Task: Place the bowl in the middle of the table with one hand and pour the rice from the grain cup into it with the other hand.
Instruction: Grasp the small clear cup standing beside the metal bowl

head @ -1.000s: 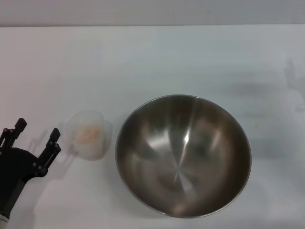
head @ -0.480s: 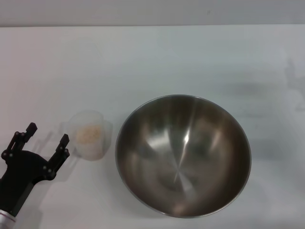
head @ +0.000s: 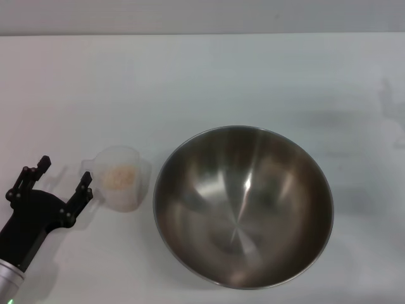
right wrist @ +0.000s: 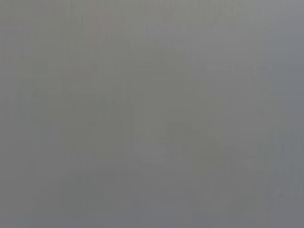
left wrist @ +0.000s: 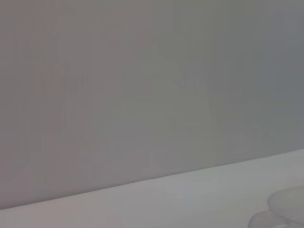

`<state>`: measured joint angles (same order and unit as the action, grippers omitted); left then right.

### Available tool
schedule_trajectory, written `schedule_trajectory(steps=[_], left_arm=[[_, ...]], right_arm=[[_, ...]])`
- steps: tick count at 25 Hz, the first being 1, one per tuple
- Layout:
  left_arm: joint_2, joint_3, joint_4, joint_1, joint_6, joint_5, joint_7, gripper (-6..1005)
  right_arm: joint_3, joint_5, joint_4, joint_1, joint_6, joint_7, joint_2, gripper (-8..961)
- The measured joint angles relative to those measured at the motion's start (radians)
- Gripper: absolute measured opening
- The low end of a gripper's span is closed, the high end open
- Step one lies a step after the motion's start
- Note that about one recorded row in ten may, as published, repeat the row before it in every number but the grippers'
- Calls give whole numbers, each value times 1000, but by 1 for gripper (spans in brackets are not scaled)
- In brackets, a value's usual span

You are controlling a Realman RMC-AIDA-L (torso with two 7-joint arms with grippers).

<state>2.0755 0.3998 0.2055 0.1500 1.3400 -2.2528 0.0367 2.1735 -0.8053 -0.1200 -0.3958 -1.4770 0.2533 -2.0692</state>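
The steel bowl stands empty on the white table, a little right of the middle in the head view. The clear grain cup stands just left of the bowl with rice in it. Its handle points left. My left gripper is open at the lower left, just left of the cup, with one finger close to the cup's handle side. The cup's rim shows at the edge of the left wrist view. The right gripper is out of view.
The far half of the table and its right side are bare white. The bowl's near rim lies close to the table's front edge. The right wrist view shows only plain grey.
My left gripper has moved right and away from me, toward the cup's handle, still open. The cup and bowl have not moved.
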Motion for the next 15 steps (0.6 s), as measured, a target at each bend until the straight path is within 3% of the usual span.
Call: schedule_trajectory(steps=[15], left_arm=[[-1,15,-5,37,-9,-4,0,723]], right_arm=[[0,0,5,5,-2,0,-1,499]])
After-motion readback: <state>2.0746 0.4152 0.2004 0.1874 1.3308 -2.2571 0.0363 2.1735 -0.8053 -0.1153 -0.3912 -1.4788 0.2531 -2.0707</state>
